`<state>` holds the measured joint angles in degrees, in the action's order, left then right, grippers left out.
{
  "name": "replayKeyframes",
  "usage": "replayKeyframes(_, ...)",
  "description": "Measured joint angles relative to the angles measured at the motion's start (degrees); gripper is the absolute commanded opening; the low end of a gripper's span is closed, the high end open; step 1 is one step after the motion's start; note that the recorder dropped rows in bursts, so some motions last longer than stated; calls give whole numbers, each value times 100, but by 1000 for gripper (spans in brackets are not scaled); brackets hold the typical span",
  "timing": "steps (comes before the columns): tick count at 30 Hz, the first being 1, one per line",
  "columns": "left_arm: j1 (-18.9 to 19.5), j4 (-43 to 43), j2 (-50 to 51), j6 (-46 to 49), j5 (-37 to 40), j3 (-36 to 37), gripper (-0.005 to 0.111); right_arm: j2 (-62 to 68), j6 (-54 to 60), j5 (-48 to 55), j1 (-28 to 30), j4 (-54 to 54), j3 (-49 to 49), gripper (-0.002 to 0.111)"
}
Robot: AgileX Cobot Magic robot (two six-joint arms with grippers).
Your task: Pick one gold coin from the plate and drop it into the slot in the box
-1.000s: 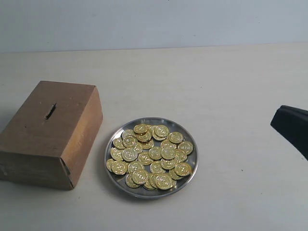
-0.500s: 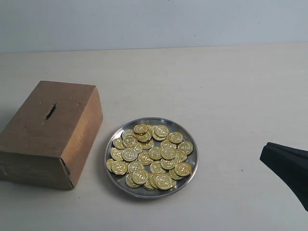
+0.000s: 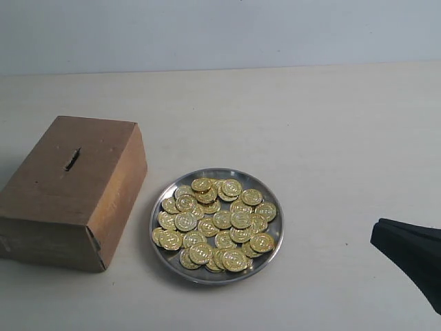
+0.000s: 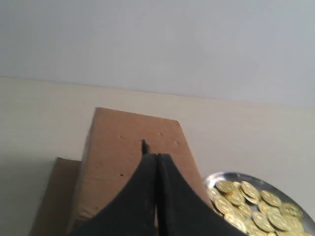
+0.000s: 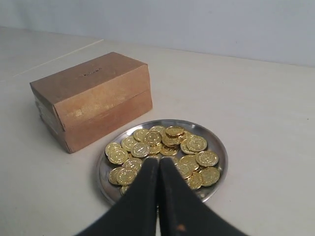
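A round silver-grey plate (image 3: 269, 256) sits mid-table, heaped with several gold coins (image 3: 217, 221). To its left stands the brown box (image 3: 41, 200) with a short dark slot (image 3: 72, 159) in its top face. My right gripper (image 3: 377, 238) comes in from the right edge, shut and empty, a little way right of the plate. In the right wrist view its fingertips (image 5: 158, 161) point over the plate's (image 5: 103, 169) near side and the coins (image 5: 167, 145). My left gripper (image 4: 156, 156) is shut and empty, its tips lined up with the slot (image 4: 144, 145) on the box (image 4: 113, 167). It does not show in the exterior view.
The pale table (image 3: 310, 124) stretches behind and to the right of the plate, up to a light wall (image 3: 220, 31). Nothing else stands on it.
My right gripper has come down and leftward from the right edge, closer to the plate. The box, plate and coins have not moved.
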<state>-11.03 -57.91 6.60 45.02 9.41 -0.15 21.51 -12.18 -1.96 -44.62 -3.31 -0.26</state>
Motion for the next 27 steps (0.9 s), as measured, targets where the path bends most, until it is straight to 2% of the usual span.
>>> replayKeyframes(4, 0, 170, 0, 44, -373, 0, 0, 0, 125, -123, 0, 0, 0, 0)
replayKeyframes(11, 0, 169, 0, 99, -95, 0, 0, 0, 590, -337, 0, 0, 0, 0)
replayKeyframes(27, 0, 293, 0, 149, -51, 0, 0, 0, 658, -337, 0, 0, 0, 0)
